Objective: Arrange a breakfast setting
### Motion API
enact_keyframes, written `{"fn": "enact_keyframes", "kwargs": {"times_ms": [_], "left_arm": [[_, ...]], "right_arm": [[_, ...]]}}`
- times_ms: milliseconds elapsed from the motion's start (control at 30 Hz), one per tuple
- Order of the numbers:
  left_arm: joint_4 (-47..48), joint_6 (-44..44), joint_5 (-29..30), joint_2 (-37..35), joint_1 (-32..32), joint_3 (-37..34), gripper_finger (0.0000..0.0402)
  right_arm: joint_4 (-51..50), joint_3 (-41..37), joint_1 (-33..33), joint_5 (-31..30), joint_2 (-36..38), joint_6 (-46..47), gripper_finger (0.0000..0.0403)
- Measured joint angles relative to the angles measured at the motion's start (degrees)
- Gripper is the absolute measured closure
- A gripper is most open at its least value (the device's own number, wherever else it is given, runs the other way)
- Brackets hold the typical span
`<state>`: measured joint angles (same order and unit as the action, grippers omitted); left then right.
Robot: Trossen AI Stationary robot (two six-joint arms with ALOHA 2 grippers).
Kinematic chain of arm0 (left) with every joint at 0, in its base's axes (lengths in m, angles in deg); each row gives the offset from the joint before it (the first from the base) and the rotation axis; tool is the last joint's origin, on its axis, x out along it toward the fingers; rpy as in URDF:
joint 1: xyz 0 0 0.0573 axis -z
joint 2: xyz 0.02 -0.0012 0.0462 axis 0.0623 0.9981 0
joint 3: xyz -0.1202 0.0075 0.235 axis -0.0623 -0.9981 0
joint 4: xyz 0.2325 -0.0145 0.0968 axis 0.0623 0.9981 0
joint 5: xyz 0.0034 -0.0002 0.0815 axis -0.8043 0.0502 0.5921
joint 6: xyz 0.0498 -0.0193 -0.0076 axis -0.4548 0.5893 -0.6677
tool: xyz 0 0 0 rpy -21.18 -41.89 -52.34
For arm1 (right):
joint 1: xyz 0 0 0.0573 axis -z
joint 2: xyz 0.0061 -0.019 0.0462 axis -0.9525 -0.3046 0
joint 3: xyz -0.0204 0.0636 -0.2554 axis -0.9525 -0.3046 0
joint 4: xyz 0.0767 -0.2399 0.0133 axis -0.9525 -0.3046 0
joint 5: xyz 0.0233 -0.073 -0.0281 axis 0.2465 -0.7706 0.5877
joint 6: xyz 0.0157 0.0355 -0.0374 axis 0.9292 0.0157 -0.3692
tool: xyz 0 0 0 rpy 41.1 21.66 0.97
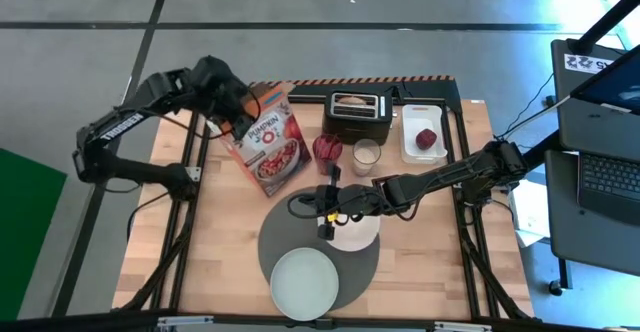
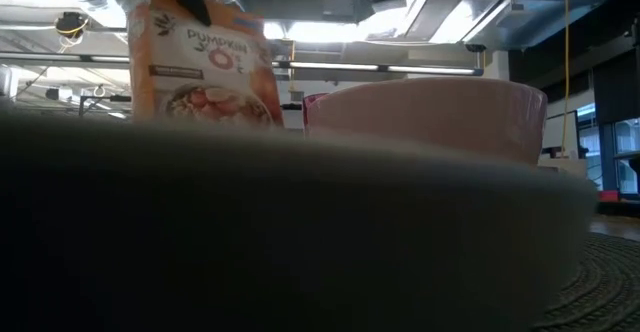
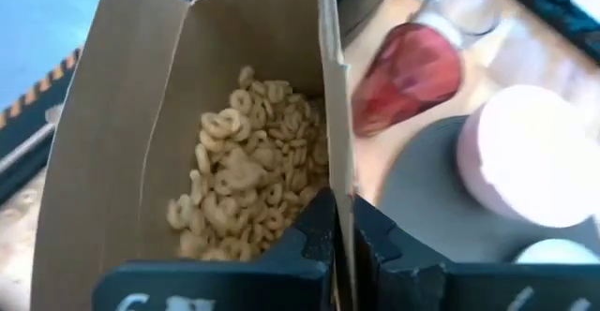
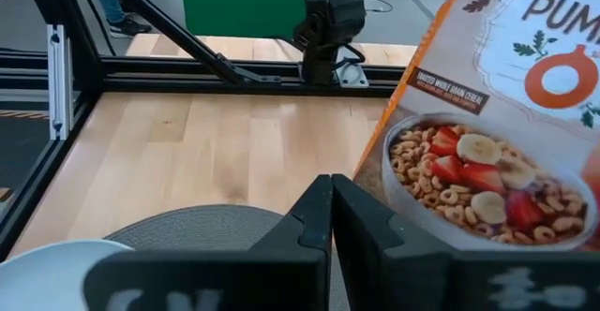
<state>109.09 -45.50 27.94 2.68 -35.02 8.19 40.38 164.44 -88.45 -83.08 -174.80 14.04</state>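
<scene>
An orange cereal box [image 1: 268, 142] with its top open hangs over the table's far left, and my left gripper [image 1: 236, 122] is shut on it. Loose cereal rings [image 3: 248, 175] lie inside. A round dark-grey placemat [image 1: 355, 270] lies near the front edge. It carries a white bowl [image 1: 358, 232] and a pale mint-green plate [image 1: 304, 283]. My right gripper [image 1: 318, 206] hovers shut above the bowl's left rim, and the right wrist view shows nothing between its fingers [image 4: 314, 222]. A short dark thing with a yellow spot [image 1: 325, 224] shows just below it; I cannot tell what it is. My left gripper pinches one narrow side wall of the box at its open top edge [image 3: 335, 166], one finger [image 3: 309, 236] inside the box and one outside. The fingers reach in from the top, along the wall. The box sits tilted, printed front up; the plate hides its bottom in the low view.
A black toaster [image 1: 358, 114] stands at the far edge. A red drinking glass and a glass of milk [image 1: 366, 156] stand in front of it. A white tray [image 1: 424, 134] holding something red is at the far right. Bare wood lies at the near left [image 1: 210, 242].
</scene>
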Motion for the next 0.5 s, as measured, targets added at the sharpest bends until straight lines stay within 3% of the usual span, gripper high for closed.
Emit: {"fn": "enact_keyframes", "kwargs": {"times_ms": [200,400,500], "left_arm": [[-1.2,3.0,12.4,0.2,6.9,0.0,0.0401],[-2.3,6.2,9.9,0.3,9.5,0.5,0.0401],[-2.8,8.5,11.5,0.6,12.2,0.6,0.0401]], "right_arm": [[0.0,0.0,-0.1,1.6,0.0,0.2,0.0389],[-0.1,0.0,-1.3,0.8,0.0,0.1,0.0389],[-0.1,0.0,-1.5,-0.4,0.0,-0.1,0.0389]]}}
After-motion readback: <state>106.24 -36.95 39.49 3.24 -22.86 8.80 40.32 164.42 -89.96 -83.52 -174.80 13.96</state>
